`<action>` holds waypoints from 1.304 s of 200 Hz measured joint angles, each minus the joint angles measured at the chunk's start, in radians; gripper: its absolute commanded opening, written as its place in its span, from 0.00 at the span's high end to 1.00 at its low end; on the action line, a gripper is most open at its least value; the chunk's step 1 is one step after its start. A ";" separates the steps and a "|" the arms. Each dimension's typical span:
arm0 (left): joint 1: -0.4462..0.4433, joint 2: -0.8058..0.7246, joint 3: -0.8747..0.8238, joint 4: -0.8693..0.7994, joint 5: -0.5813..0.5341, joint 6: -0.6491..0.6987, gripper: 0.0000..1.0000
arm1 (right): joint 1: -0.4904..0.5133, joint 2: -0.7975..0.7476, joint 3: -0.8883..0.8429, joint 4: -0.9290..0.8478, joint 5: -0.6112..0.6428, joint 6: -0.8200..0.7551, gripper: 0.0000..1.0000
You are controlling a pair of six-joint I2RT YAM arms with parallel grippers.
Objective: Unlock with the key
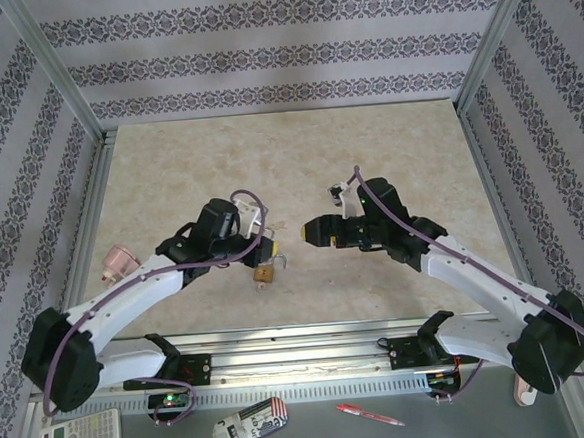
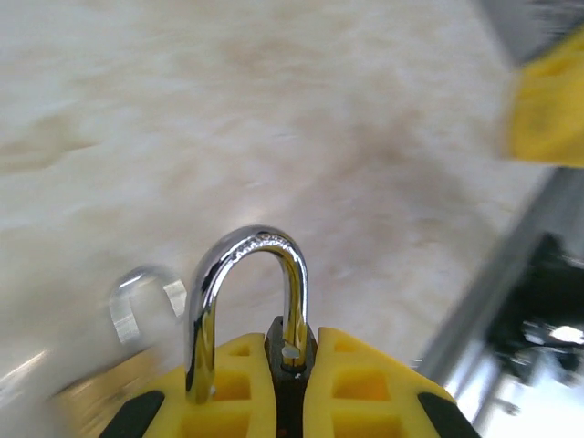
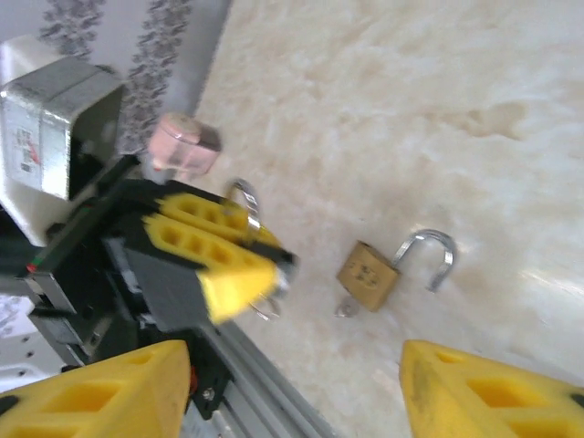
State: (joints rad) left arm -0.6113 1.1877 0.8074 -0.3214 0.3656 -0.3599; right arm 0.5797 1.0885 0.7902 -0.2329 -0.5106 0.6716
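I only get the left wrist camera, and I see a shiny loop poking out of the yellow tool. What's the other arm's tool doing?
Observer: The right tool is wide open and empty, facing the left tool and its lock.
Operator: Where's the key?
Observer: What may be the key, tiny and silvery, lies right beside the brass padlock. It is too small to be sure.
Operator: Is there anything else lying around?
Observer: A small pink thing sits far to the left of the left tool.
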 measured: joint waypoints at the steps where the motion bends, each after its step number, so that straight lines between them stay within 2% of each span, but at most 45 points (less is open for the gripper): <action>1: 0.000 -0.004 0.005 -0.016 -0.016 -0.002 1.00 | 0.000 -0.003 0.000 -0.005 0.006 0.001 0.31; 24: 0.000 -0.016 0.101 -0.289 -0.258 -0.041 1.00 | -0.002 -0.044 0.000 -0.068 0.070 -0.016 0.26; 45: 0.000 0.051 0.197 -0.515 -0.439 -0.091 1.00 | -0.002 -0.058 0.000 -0.106 0.103 -0.022 0.24; 72: -0.003 0.213 0.267 -0.698 -0.576 -0.140 1.00 | -0.002 -0.060 0.000 -0.130 0.114 -0.025 0.24; 94: -0.024 0.369 0.305 -0.784 -0.658 -0.175 1.00 | -0.005 -0.074 -0.001 -0.139 0.114 -0.028 0.23; 138: -0.075 0.508 0.326 -0.850 -0.684 -0.234 1.00 | -0.039 -0.138 -0.023 -0.134 0.103 -0.029 0.22; 178: -0.127 0.578 0.332 -0.844 -0.638 -0.278 1.00 | -0.052 -0.153 -0.063 -0.130 0.082 -0.029 0.22; 261: -0.142 0.663 0.322 -0.770 -0.579 -0.307 1.00 | -0.081 -0.317 -0.138 -0.131 0.067 -0.023 0.22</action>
State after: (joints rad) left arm -0.7536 1.8511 1.1297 -1.0912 -0.2134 -0.6674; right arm 0.4988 0.7715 0.6521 -0.3641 -0.4438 0.6491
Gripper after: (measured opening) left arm 0.085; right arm 0.778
